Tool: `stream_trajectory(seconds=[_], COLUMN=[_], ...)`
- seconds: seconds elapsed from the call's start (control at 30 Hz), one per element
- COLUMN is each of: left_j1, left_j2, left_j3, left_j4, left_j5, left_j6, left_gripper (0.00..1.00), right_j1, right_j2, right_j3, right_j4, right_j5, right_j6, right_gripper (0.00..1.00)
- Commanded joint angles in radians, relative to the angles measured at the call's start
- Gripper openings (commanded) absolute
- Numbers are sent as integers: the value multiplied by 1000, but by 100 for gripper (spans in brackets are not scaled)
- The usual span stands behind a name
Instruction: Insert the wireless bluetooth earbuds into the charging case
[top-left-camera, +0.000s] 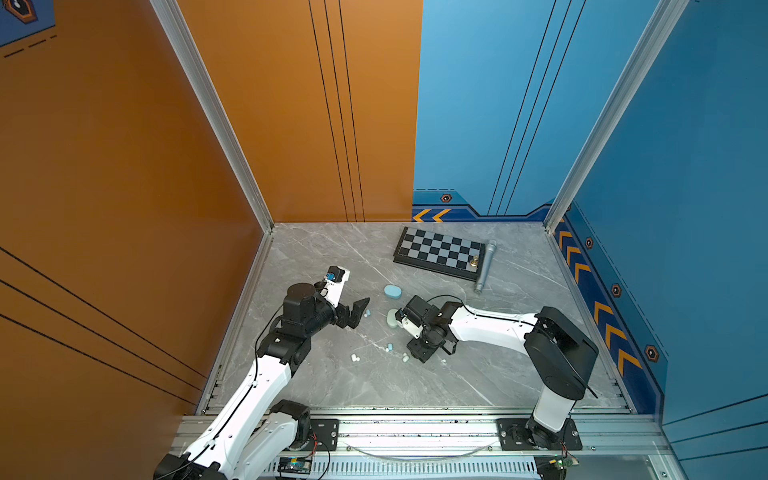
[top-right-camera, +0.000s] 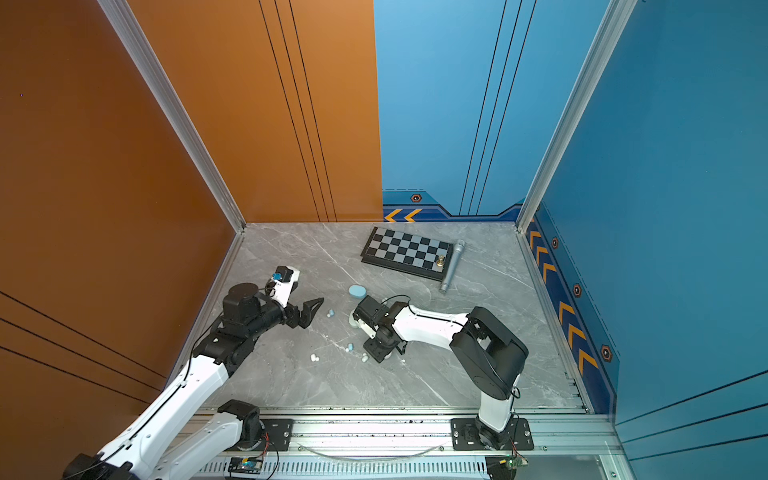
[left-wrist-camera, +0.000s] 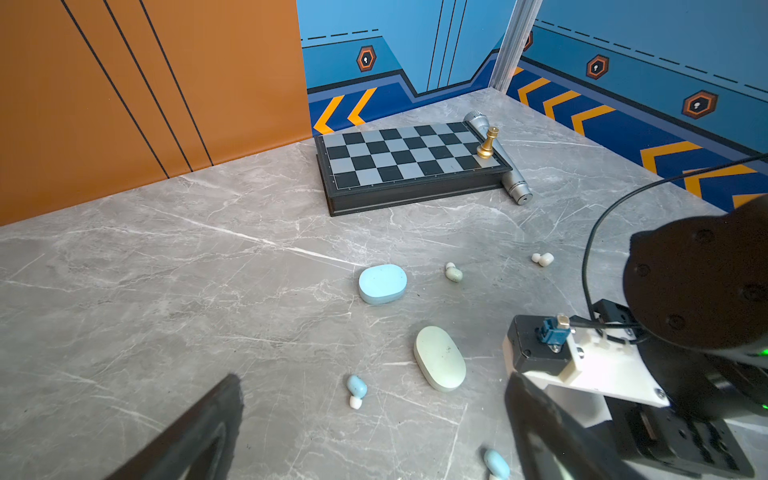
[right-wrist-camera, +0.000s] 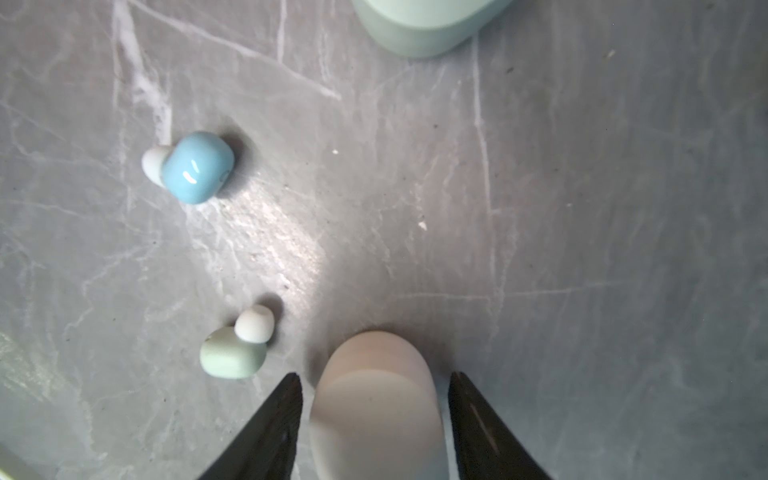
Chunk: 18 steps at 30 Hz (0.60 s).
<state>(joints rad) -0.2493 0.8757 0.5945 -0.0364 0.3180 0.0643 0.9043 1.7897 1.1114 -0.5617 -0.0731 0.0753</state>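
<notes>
The right end effector (right-wrist-camera: 375, 374), part open, straddles a white rounded piece (right-wrist-camera: 374, 411) low to the tabletop (right-wrist-camera: 582, 208). Slim gaps show at both fingers, so nothing is gripped. It is a case, not a bud. Its long axis runs along the fingers, so closing would pinch its short width. A mint earbud (right-wrist-camera: 232, 357) lies just beside one finger, with the mint case (right-wrist-camera: 415, 29) ahead. The left end effector (left-wrist-camera: 374, 378), wide and empty, faces a blue earbud (left-wrist-camera: 356, 388).

Light-blue earbud (right-wrist-camera: 197, 166), mint earbud (right-wrist-camera: 232, 353) and white earbud (top-left-camera: 354, 357) are lying loose, apart. Blue case (top-left-camera: 392, 291) and mint case (left-wrist-camera: 439, 358) are lying flat, closed, nearby.
</notes>
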Motion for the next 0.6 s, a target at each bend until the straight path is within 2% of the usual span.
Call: stream_trajectory(seconds=[0.0, 0.2, 0.37, 0.43, 0.57], left_j1=[-5, -13, -22, -29, -66], left_j2=[-9, -8, -5, -1, 27], left_j3=[-16, -15, -19, -21, -22], left_j4=[-16, 4, 47, 82, 193], left_j5=[-11, -14, -33, -36, -47], left_j6=[19, -26, -94, -132, -256], left_gripper=[98, 99, 100, 100, 100], right_j1=[4, -19, -94, -144, -284], right_j2=[8, 14, -19, -46, -101], right_j3=[15, 58, 118, 149, 229], right_j4=[-43, -65, -89, -89, -87], right_j5=[39, 29, -22, -50, -113], right_j6=[16, 72, 156, 228, 476], right_gripper=[54, 41, 37, 36, 33])
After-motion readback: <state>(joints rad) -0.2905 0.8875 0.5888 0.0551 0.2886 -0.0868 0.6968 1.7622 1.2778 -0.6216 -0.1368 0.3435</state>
